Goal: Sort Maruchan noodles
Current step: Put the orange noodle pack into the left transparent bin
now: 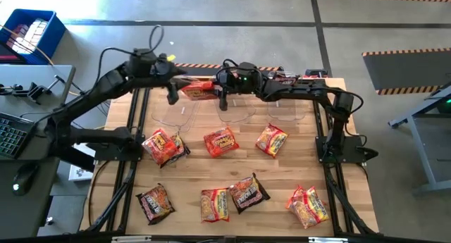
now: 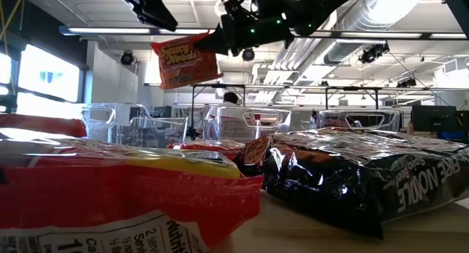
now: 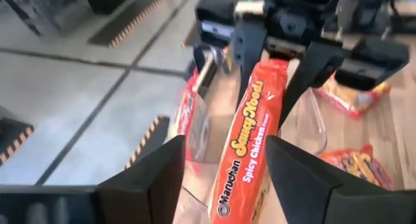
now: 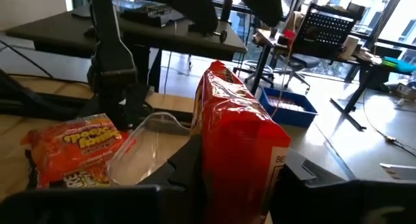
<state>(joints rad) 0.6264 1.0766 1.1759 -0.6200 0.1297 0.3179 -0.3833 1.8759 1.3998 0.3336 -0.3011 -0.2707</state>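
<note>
Both tools meet up high over the back of the desk (image 1: 282, 194). The right tool (image 1: 223, 96) is pinching a red noodle packet (image 1: 197, 89) at one end. In the right wrist view the packet (image 4: 237, 149) stands between that tool's two dark fingers (image 4: 188, 160), gripped tight. The left tool (image 3: 224, 178) sits at the other end of the same packet, and its fingers (image 3: 153, 182) are spread wide on both sides, not squeezing it. It has let go.

The packet hangs in the air, not on the desk. From above, its long side runs left to right, from one tool to the other. In the low view it (image 2: 185, 60) hangs tilted, with its printed face toward the camera. In the left wrist view the words on it read "Spicy Chicken".

Right under the tools, along the back of the desk, stand clear plastic bins (image 1: 232, 115). From above I cannot tell what is in them. In the left wrist view one red packet (image 3: 188, 117) stands on its edge, and it looks to be in a bin.

More noodle packets (image 1: 220, 141) lie flat on the wood nearer the front. Most are orange-red. Some are dark, like one (image 1: 248, 192) near the front middle.
</note>
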